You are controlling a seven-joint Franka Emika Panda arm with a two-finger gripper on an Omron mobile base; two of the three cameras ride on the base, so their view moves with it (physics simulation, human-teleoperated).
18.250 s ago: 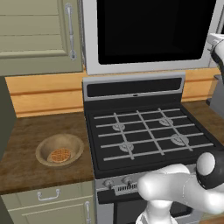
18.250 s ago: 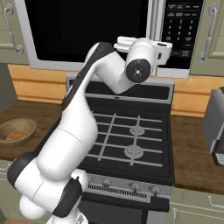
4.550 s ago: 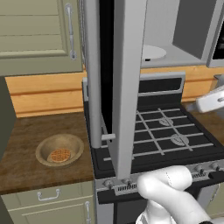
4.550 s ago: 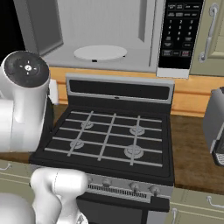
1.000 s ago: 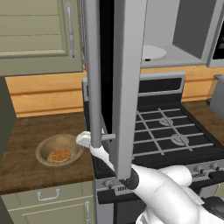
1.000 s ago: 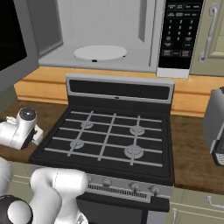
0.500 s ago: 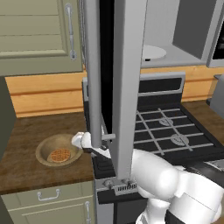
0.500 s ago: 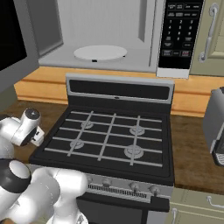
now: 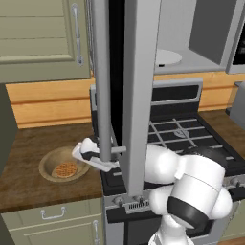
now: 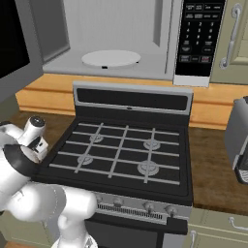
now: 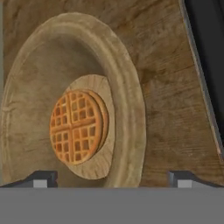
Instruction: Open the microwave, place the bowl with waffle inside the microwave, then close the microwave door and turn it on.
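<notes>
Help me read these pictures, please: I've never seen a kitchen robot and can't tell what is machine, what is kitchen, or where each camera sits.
Everything here is computer-rendered. The white jointed shape is a robot arm on a driving base. Two cameras ride on that base, behind the arm to its left and right; a third sits on the hand and looks along the gripper. In the left base view the microwave door stands swung open in front of the camera, and the right base view looks into the microwave with its white turntable, above a black gas stove. On the wooden counter sits the bowl with the waffle inside. The gripper is open beside the bowl and holds nothing.
</notes>
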